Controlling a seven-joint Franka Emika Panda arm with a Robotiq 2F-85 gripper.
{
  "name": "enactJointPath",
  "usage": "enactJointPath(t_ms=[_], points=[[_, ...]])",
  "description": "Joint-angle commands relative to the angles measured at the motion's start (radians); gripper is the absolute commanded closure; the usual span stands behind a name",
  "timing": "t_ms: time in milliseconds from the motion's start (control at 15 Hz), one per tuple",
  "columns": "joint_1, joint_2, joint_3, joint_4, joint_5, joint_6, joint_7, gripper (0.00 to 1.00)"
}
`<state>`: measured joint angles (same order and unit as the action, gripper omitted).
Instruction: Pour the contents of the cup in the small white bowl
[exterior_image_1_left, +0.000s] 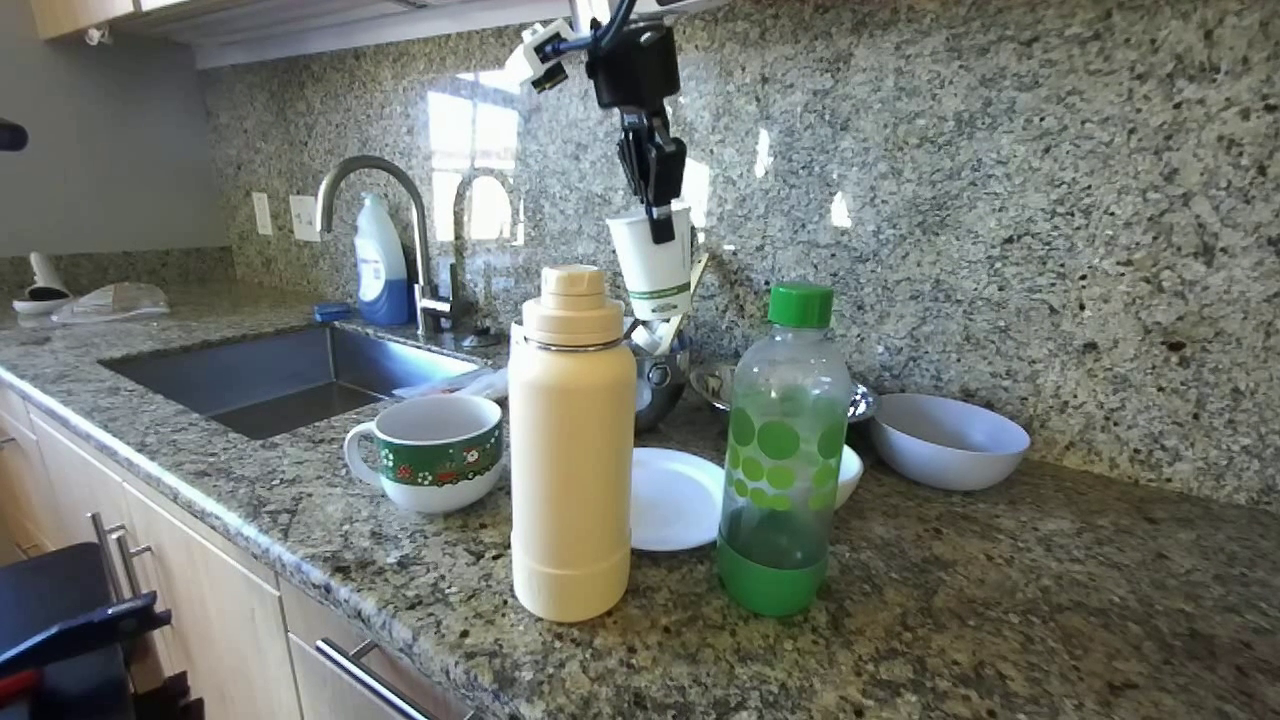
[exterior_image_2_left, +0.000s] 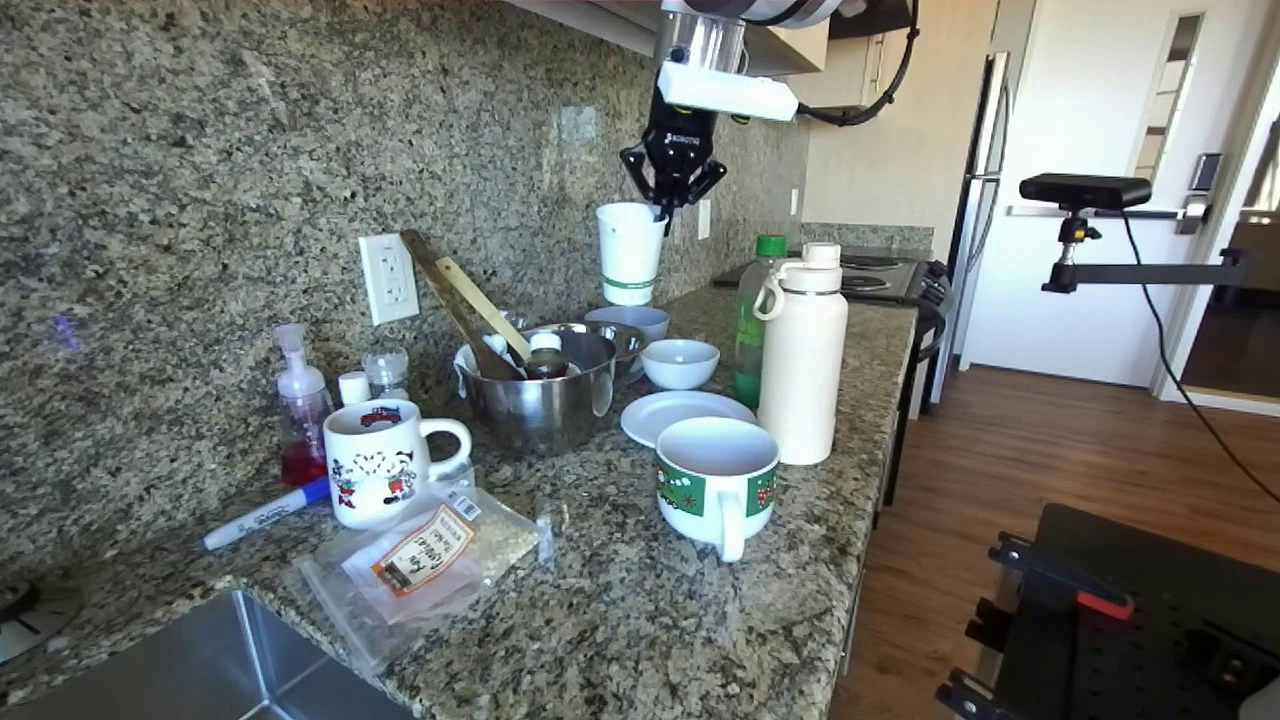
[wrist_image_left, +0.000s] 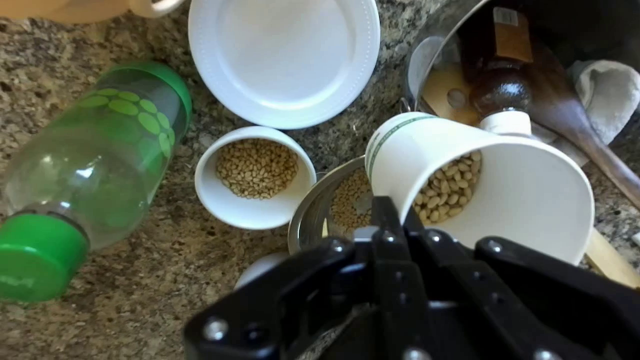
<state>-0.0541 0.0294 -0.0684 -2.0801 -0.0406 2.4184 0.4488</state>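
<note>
While pinching rim of white, green-banded, tapered paper cup (exterior_image_2_left: 628, 252) with narrow-set black two-finger gripper (wrist_image_left: 398, 210), holds it near deep round steel bowl (exterior_image_2_left: 545, 415), higher than brim. Likely light, thin-walled, easily dented, with loose pale oval kernels (wrist_image_left: 450, 187) inside. Best gripped at rim, gently.

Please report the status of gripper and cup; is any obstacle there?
Gripper shut on cup at rim; cup aloft, pale kernels inside. Possible obstacle: green bottle, standing beside small bowl.

Gripper (exterior_image_2_left: 667, 212): marked "ROBOTIQ". Plastic bag (exterior_image_2_left: 450, 592): orange-edged label (exterior_image_2_left: 424, 552) appears to read "Raw Pignolias"; smaller print illegible. Marker (exterior_image_2_left: 262, 516): lettering illegible.
</note>
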Motion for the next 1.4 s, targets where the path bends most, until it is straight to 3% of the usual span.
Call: enactJointPath(t_ms=[0,667,1333], points=[[-0.013,0.052,-0.021,0.075,-0.026,0.004,0.066,0.99],[-0.029,0.160,-0.127,0.195,-0.078,-0.002,0.235,0.99],[-0.002,0.263,-0.187,0.249,-0.282,-0.024,0.450,0.99]])
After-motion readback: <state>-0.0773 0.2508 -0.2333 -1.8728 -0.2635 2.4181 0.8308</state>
